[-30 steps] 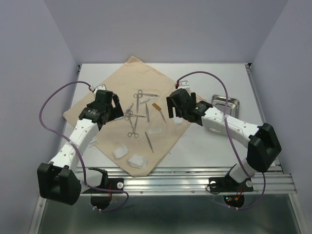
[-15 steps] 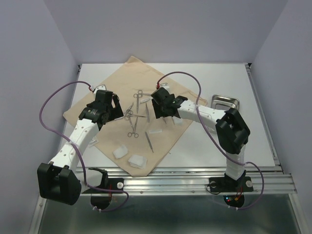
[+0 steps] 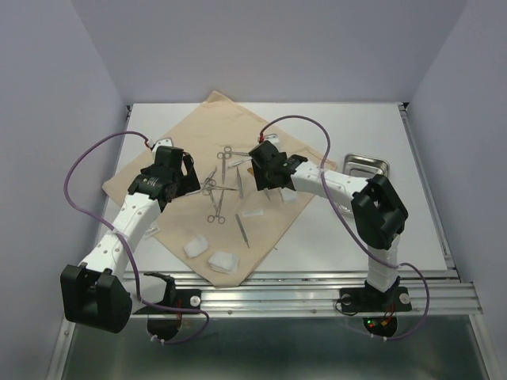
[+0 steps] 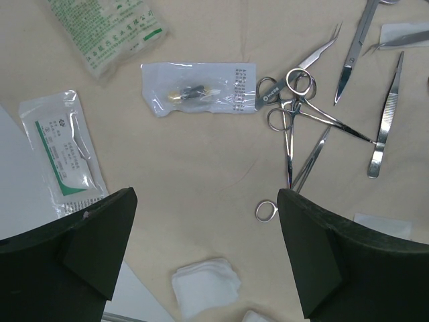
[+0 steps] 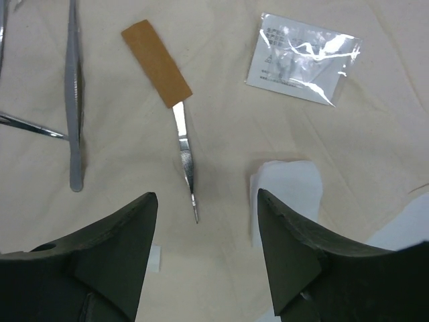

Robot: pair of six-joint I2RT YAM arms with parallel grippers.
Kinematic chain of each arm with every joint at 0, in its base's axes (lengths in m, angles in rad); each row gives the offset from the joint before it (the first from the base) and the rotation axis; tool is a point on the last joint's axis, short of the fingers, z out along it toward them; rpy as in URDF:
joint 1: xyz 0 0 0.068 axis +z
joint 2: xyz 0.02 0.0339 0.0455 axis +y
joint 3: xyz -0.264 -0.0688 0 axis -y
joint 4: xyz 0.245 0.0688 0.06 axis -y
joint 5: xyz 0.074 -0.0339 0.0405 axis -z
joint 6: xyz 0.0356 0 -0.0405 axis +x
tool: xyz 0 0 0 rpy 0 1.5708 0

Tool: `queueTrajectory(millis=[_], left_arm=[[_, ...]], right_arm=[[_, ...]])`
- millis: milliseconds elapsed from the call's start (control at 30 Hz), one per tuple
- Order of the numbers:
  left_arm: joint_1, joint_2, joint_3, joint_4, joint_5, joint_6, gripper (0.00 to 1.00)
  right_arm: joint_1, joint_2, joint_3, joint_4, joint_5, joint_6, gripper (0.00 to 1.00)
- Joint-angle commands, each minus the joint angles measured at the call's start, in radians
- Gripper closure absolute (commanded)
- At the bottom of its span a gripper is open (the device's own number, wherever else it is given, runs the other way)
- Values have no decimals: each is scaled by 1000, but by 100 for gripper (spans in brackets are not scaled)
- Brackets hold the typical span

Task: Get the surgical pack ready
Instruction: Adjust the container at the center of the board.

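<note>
The beige cloth (image 3: 207,131) lies spread on the table, with scissors and forceps (image 3: 215,190) crossed at its middle and gauze pads (image 3: 196,247) near its front corner. The steel tray (image 3: 367,169) stands off the cloth at the right. My left gripper (image 3: 188,180) hovers open left of the instruments; its wrist view shows ring-handled forceps (image 4: 295,127) ahead and a gauze pad (image 4: 204,288) below the left gripper (image 4: 206,201). My right gripper (image 5: 206,198) hangs open over the cloth, just behind the tip of a brown-capped steel tool (image 5: 175,100), with a white pad (image 5: 285,198) at its right finger.
Steel tweezers (image 5: 75,100) lie left of the capped tool and a clear sealed packet (image 5: 301,60) lies beyond it. Printed packets (image 4: 64,151) and a clear pouch (image 4: 198,89) sit on the cloth's left part. Bare white table (image 3: 356,229) surrounds the tray.
My right arm has swung left from beside the tray, with its elbow raised, until its gripper came over the middle of the cloth. The left arm has stayed still.
</note>
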Motion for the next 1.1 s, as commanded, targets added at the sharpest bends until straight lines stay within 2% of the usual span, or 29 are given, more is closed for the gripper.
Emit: queueTrajectory(millis=[0,267,600,700,933,1067], left_arm=[[-5,-24,18,-6,-19,16,1],[-5,-12,14,6,-7,23,1],[-5,1,13,8,-7,22,1],[-5,4,13,8,-4,23,1],[-5,11,13,6,-5,20,1],[-5,17,13,3,-5,19,1]], right_arm=[[-87,-114,-64,4,66,49,33],[-279,-278,-206,18,150,69,30],[-486,-304,-317,34,71,55,26],[-524,-291,-358,57,46,58,28],[-558,-289,-424,116,-29,67,54],[-558,-271,-428,126,-43,62,52]])
